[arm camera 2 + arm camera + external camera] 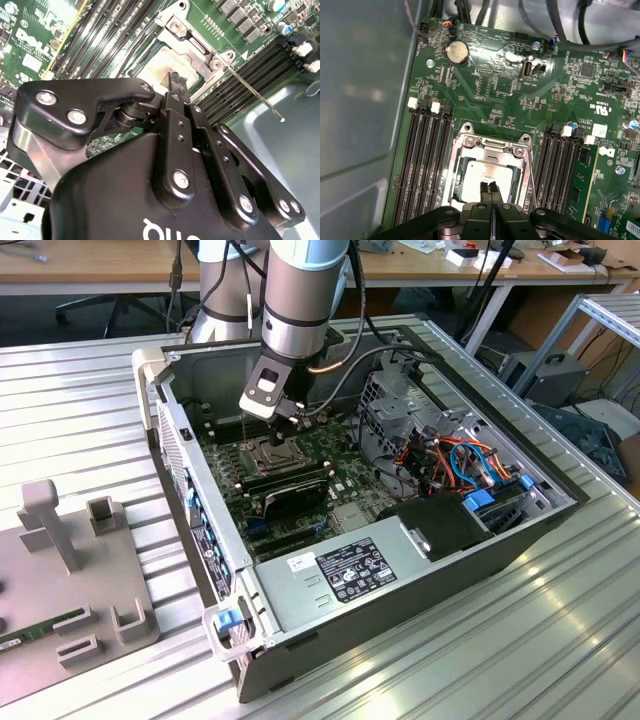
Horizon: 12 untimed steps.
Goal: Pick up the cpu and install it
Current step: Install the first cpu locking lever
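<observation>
Ribbed aluminium tabletop (560, 640) is seen under an opened computer case (400, 590), with wooden desks (120, 265) lined up behind it. Inside the case, on the green motherboard (485, 75), the cpu (487, 175) is found lying flat in the socket (490, 150), its dull silver face turned up and framed by the socket's metal bracket. Directly over the cpu the gripper (490, 189) is held, its two black fingertips (485, 192) pressed together with no gap between them, and nothing is gripped; whether the tips are touching the chip's face cannot be told. In the second wrist view the same closed gripper (175, 80) is seen pointing down at the cpu (160, 67), with a thin metal lever (252, 92) sticking out from the socket's corner. Black memory slots (427, 160) are ranged on either side of the socket, and a green memory stick (582, 180) is seated in the set beyond the lever. A round coin battery (457, 52) is spotted farther up the board from the socket. In the exterior view the arm (300, 300) is seen reaching down into the case above the socket, and a grey fixture plate (70, 590) lies on the tabletop outside the case.
</observation>
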Each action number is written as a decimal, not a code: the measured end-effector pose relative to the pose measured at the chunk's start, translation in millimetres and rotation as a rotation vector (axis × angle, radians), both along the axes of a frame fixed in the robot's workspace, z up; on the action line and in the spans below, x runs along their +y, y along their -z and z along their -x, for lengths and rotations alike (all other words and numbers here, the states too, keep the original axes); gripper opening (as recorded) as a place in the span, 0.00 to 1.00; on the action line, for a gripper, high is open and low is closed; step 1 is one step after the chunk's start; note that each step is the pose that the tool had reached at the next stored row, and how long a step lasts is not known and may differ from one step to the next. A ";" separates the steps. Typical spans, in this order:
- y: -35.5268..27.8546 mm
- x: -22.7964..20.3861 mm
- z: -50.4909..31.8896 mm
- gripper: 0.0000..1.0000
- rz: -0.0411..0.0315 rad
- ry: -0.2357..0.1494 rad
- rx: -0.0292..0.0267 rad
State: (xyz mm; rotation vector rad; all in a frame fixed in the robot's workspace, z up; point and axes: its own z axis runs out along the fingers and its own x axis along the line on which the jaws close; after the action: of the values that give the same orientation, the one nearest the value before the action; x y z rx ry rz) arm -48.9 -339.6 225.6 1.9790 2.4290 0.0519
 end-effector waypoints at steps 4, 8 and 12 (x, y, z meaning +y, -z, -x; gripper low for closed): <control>0.0 0.0 0.0 0.11 0.0000 -0.003 0.0000; 0.0 0.0 0.0 0.11 0.0000 -0.003 0.0000; 0.0 0.0 0.0 0.11 0.0000 -0.003 0.0001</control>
State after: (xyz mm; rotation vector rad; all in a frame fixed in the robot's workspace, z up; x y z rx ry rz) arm -48.8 -339.6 225.6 1.9756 2.4318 0.0518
